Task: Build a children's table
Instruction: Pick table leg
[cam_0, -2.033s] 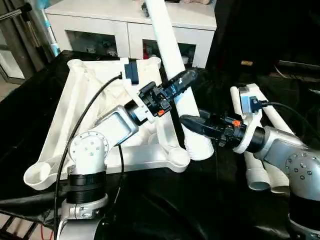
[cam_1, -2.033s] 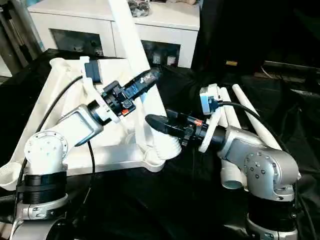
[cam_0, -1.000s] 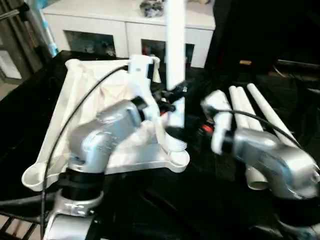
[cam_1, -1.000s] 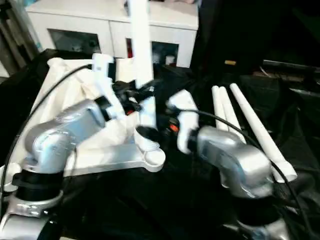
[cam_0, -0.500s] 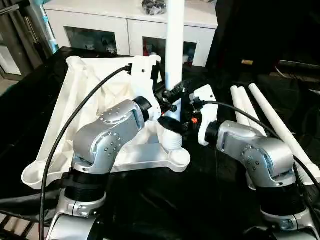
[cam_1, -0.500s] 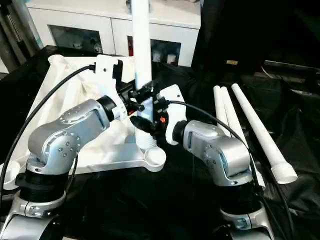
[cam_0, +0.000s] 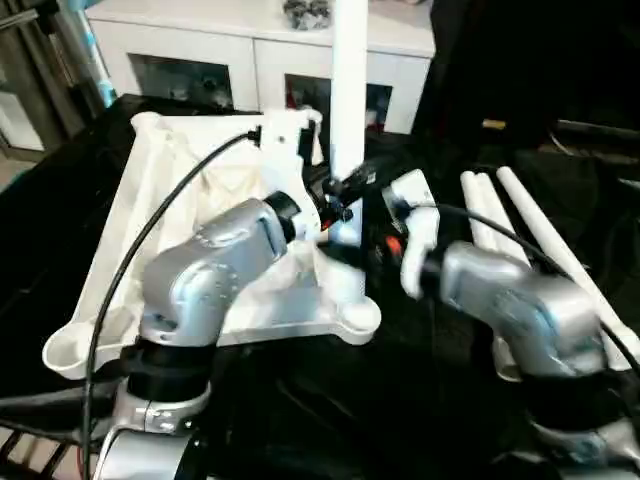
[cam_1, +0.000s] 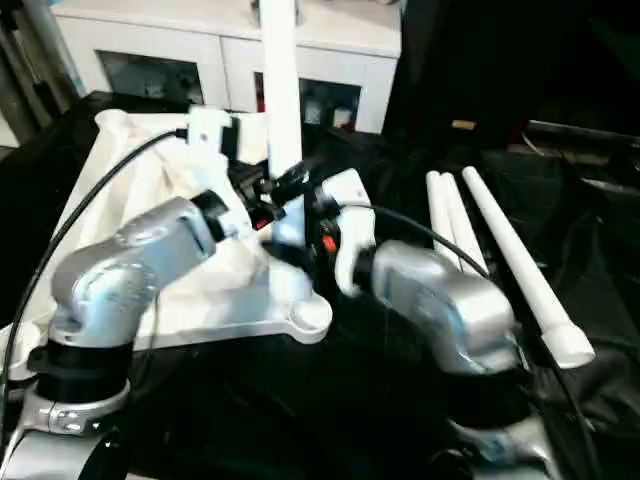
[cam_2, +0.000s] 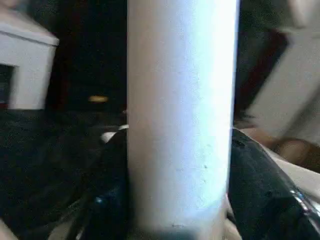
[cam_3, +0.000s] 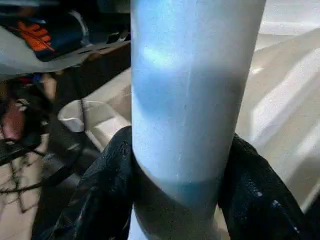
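Observation:
The white tabletop (cam_0: 140, 220) lies underside up on the black cloth. One white leg (cam_0: 348, 90) stands upright at its near right corner, its lower end just behind the round corner socket (cam_0: 357, 316). Whether the end sits in a socket I cannot tell. My left gripper (cam_0: 345, 186) is shut on the leg's middle; the left wrist view has its black fingers (cam_2: 260, 190) pressed against the leg (cam_2: 180, 100). My right gripper (cam_0: 352, 255) is shut on the leg lower down, and its fingers (cam_3: 100, 200) hug the tube (cam_3: 190, 90).
Spare white legs (cam_0: 530, 230) lie side by side on the black cloth to the right. A white cabinet with glass doors (cam_0: 230, 55) stands behind the tabletop. A black cable (cam_0: 150, 240) loops over my left forearm.
Two seconds ago the leg leaned with its end on the cloth; now it stands upright at the corner. Both arms have swung in close around it.

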